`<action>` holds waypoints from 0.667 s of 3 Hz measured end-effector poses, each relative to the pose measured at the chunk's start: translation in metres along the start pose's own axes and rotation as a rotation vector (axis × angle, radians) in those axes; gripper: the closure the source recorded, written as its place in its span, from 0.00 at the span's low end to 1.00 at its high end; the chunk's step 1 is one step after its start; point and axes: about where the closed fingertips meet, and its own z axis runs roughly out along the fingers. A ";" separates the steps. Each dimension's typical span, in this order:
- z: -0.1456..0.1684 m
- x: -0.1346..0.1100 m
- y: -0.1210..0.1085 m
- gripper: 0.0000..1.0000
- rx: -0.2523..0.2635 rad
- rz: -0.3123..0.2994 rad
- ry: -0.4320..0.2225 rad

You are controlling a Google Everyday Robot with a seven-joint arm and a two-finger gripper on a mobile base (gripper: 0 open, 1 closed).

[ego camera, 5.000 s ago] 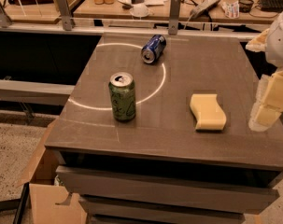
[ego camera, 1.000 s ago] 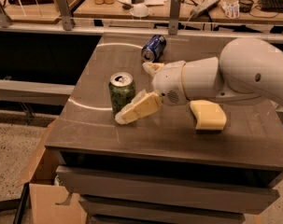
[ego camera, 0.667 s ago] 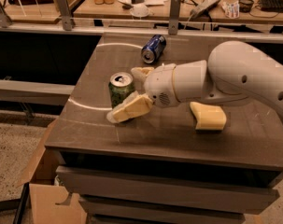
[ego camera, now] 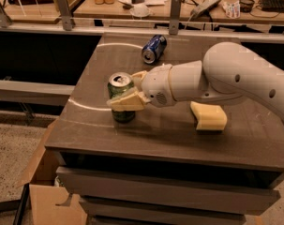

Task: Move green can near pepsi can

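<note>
The green can (ego camera: 119, 81) stands upright on the left part of the grey table (ego camera: 169, 142). My gripper (ego camera: 123, 90) reaches in from the right and is closing around the can. One pale finger (ego camera: 126, 101) crosses the can's front and the other (ego camera: 138, 75) lies behind its right side. The can's lower end shows below the near finger. The pepsi can (ego camera: 153, 48), blue with silver ends, lies on its side at the back of the table, well apart from the green can.
A yellow sponge (ego camera: 208, 116) lies on the table right of the gripper, under my white arm (ego camera: 235, 76). A rail with posts (ego camera: 175, 13) and a cluttered desk stand behind the table. A cardboard box (ego camera: 41, 200) sits on the floor at lower left.
My arm has come in from the right edge across the table and the gripper has moved left onto the green can. Neither can nor the sponge has moved.
</note>
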 end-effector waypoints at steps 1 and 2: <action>-0.023 -0.002 -0.029 0.85 0.077 0.026 -0.011; -0.075 -0.010 -0.071 1.00 0.234 0.041 -0.012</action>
